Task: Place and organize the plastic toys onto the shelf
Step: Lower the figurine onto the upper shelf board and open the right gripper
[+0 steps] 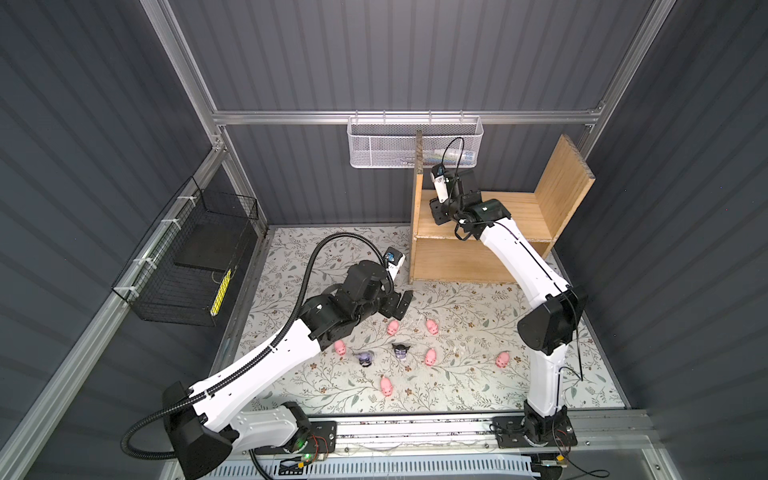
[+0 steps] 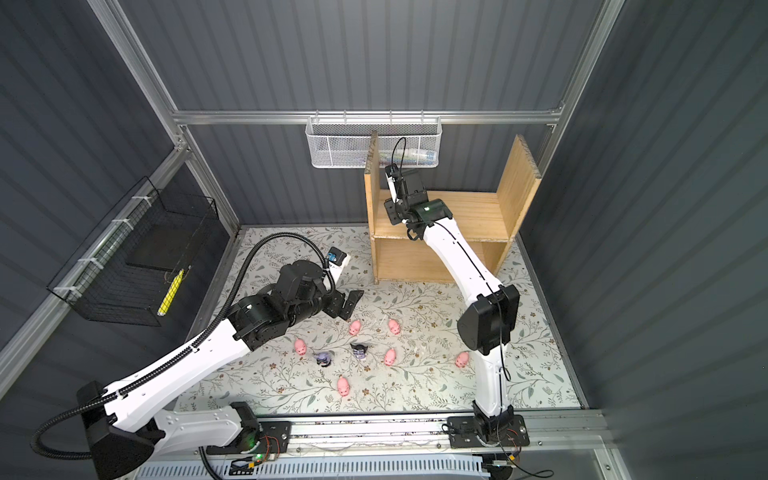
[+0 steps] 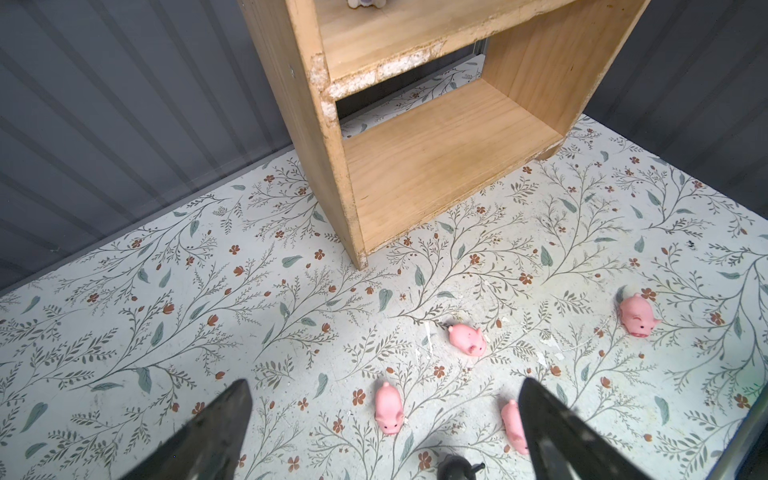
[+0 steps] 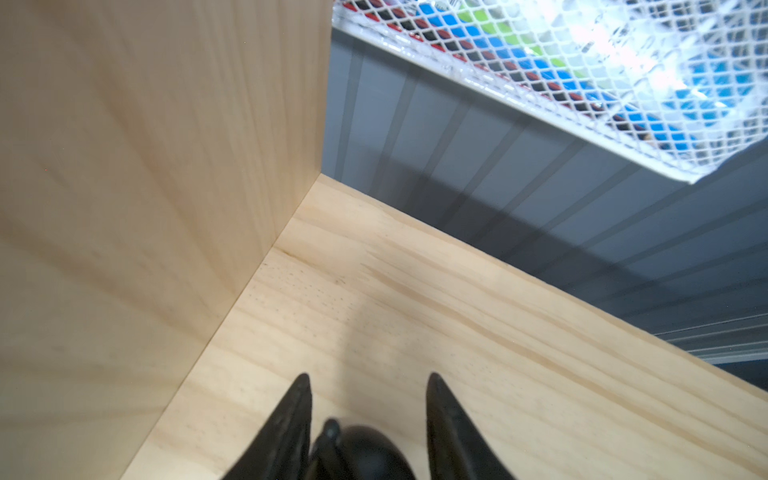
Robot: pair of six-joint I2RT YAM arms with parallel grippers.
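right jaws sat low on the upper level of the light natural-wood open shelf (image 1: 521,210), tucked into the corner by its left side board. right wrist view showed a tiny big-headed figurine with a black horned hood (image 4: 363,451) standing on the board between them. jaws were a little spread, one touching a horn and a sliver of wood showing on the other side, so it looked loose, not pinched. left wrist view caught only a figurine's base (image 3: 365,3) at the frame edge, likely the same one.

left jaws were spread wide and empty, hovering high over the floral-print desk (image 1: 457,399). not yet shelved: six tiny pink plastic pig figures (image 1: 430,356) scattered apart on the desk, plus a lavender-hooded figurine (image 1: 365,358) and a second black-hooded figurine (image 1: 401,351) near each other mid-cluster. lower shelf level was bare.

handling, my guess: all toys very light and smooth, easy to knock or flick out of a pinch. pigs looked rounded, maybe slightly squishy, so best taken across the flanks from above. figurines looked top-heavy and would tip easily, so take them across the wide hood, not the small body or thin horns, and set them down flat on their feet
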